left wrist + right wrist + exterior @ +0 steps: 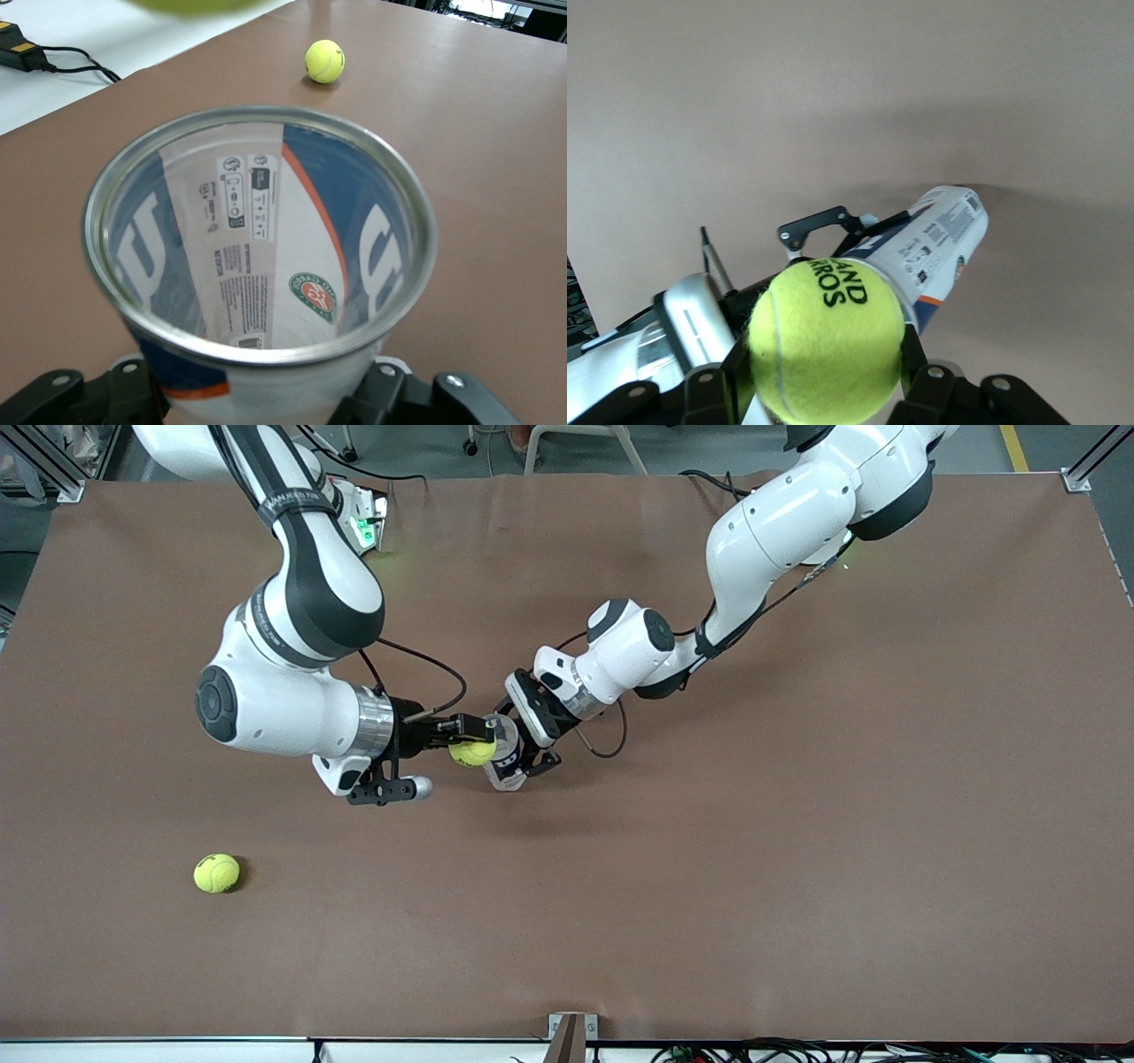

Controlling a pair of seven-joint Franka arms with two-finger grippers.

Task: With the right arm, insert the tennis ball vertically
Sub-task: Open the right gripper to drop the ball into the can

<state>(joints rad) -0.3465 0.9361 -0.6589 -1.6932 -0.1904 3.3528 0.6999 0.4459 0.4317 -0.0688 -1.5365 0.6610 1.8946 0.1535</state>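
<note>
Brown matting covers the desk (797, 850), with grey floor past its edge by the arm bases. Over its middle the right tool (469, 742) is clamped on a yellow tennis ball (824, 341) printed "AND" and "ROS", just beside the open mouth of a clear can (257, 257) with a round red-and-green logo, gripped by the left tool (523, 766). A second ball (216, 872) lies nearer the front camera toward the right arm's end

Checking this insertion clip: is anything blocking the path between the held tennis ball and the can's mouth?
Nothing visible does. The right gripper holds the tennis ball at the open, empty can held by the left gripper; the spare ball lies well clear.
</note>
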